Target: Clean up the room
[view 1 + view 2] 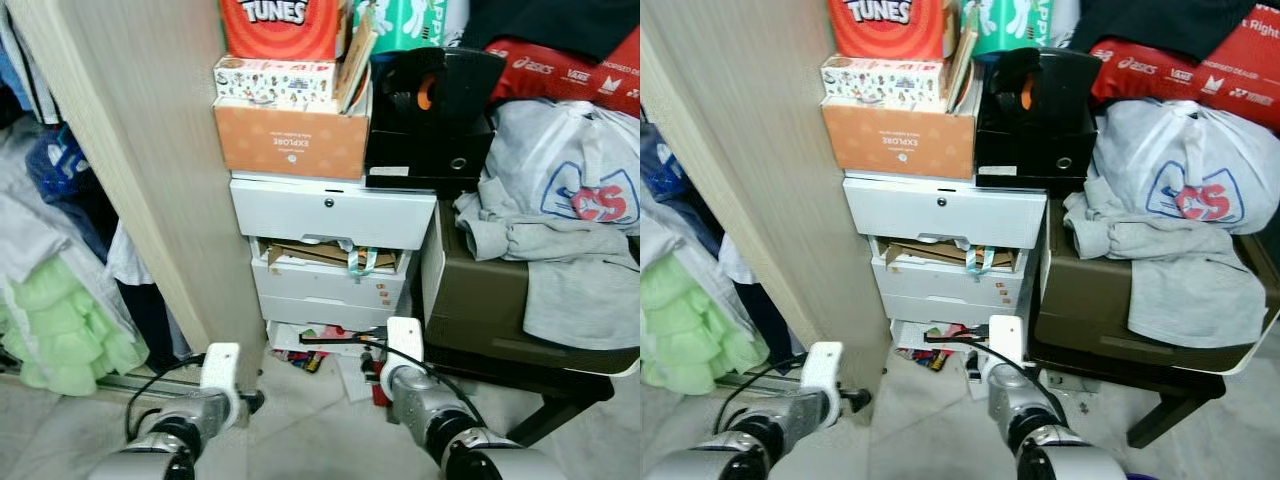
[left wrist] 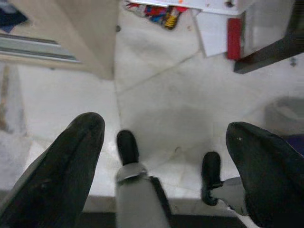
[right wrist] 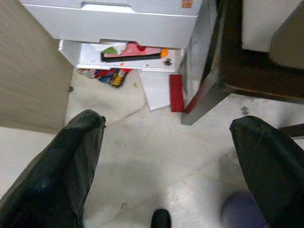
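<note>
While both grippers hang empty, your cleanup looks barely begun.
Left gripper point(image 2: 164, 142) and right gripper point(image 3: 166, 142) gape wide; red book point(image 3: 176, 93) and wrappers point(image 3: 107, 76) lie ahead of the right jaws.

White drawer unit point(image 1: 330, 215), wooden panel point(image 1: 130, 150), dark bench point(image 1: 500, 320)

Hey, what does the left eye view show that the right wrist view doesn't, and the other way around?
Left eye view alone: the orange box stacked on the white drawer unit, the grey clothes heaped to the right, and green fabric by the wooden panel. Right wrist view alone: the right gripper with its black fingers spread apart over the tiled floor. Both: the red flat item and colourful litter under the drawers.
</note>
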Robot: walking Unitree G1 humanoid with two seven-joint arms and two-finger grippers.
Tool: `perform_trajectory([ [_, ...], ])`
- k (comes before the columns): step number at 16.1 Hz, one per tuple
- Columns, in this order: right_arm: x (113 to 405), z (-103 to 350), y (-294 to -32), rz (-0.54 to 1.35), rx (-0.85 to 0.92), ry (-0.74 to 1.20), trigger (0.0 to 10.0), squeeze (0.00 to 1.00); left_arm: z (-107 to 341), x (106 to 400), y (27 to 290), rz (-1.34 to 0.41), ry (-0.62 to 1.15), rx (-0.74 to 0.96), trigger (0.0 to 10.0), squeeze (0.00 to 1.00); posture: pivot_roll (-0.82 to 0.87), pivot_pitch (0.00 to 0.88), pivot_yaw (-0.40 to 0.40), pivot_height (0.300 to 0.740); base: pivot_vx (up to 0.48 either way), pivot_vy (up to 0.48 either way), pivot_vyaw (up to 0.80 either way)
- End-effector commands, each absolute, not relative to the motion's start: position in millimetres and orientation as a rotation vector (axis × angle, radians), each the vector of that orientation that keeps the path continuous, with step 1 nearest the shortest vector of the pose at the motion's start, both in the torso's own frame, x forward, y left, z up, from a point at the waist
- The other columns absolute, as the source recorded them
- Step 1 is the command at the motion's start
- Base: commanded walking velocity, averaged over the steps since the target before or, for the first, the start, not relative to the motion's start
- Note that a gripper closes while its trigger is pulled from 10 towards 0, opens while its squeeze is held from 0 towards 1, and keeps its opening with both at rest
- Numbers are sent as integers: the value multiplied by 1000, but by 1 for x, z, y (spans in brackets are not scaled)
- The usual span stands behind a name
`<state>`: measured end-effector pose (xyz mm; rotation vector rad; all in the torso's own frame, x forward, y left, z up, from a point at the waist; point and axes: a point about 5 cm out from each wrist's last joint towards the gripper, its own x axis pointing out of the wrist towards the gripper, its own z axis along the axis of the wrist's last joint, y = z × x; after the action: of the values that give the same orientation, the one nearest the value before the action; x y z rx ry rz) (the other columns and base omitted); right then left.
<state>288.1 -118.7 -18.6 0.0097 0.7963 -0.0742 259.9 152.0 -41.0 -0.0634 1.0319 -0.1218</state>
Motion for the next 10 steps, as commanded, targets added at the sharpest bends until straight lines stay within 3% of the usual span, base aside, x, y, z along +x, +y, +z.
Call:
perform_trajectory([
  [1,290,-17,-118,-72,12,785,10000,0,-39,262,155,-119,1026,-48,10000,0,-147,0,-5,740,0,0,0],
  [3,291,-16,-118,-56,-8,779,10000,0,-38,264,151,-129,1017,-51,10000,0,-147,0,-4,740,0,0,244],
  [10,290,-17,-119,-63,-22,783,10000,0,-35,268,141,-170,991,-28,10000,0,-165,0,12,740,0,0,800],
])
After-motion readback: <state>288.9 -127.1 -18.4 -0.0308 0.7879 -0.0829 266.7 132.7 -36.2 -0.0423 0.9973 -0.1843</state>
